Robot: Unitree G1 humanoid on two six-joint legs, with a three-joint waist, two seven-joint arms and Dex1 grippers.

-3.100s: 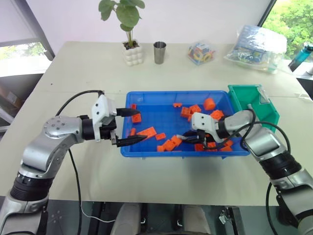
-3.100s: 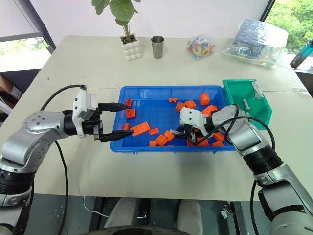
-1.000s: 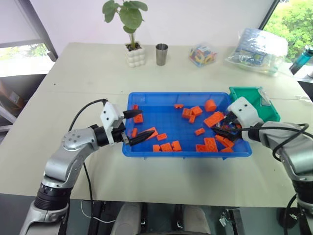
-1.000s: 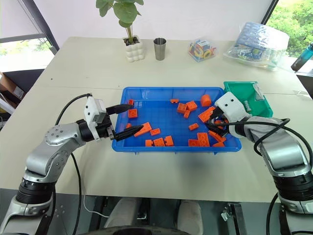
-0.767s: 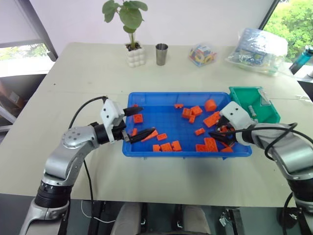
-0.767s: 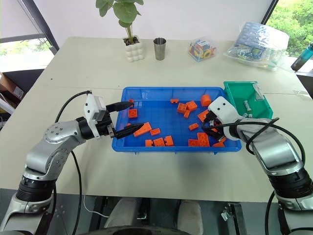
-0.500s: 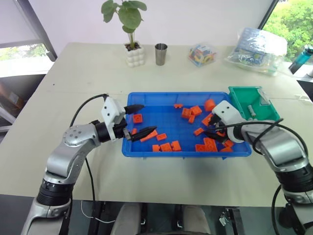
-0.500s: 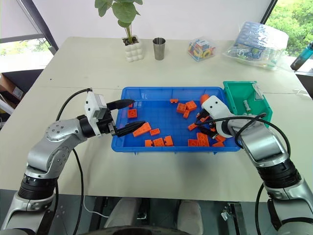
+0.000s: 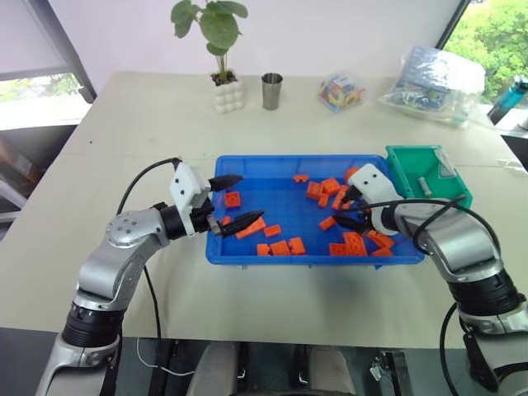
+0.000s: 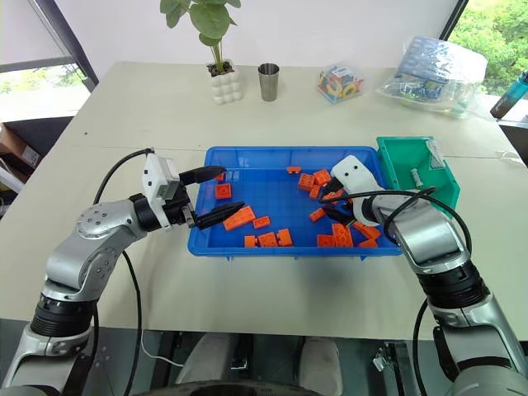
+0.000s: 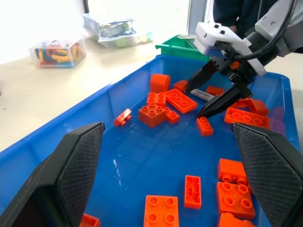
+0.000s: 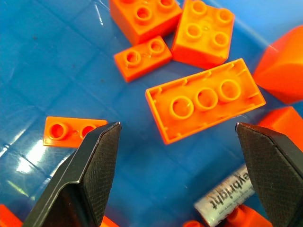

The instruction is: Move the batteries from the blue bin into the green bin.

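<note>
- On table [image 9: 124, 124]: blue bin [image 9: 247, 164], green bin [image 9: 412, 165] beside it.
- Right gripper [image 12: 175, 189] wide open over battery [image 12: 227, 191] among orange bricks [image 12: 203, 101], probably for picking.
- Left gripper [image 9: 233, 200] open, empty, hovering, likely waiting.
- One battery [image 9: 425, 185] inside green bin.

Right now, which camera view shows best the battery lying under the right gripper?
The right wrist view: the battery lies close, its printed label readable, between open fingers. In the left wrist view it is a small grey cylinder beneath the right gripper. In the eye views I cannot make it out.
</note>
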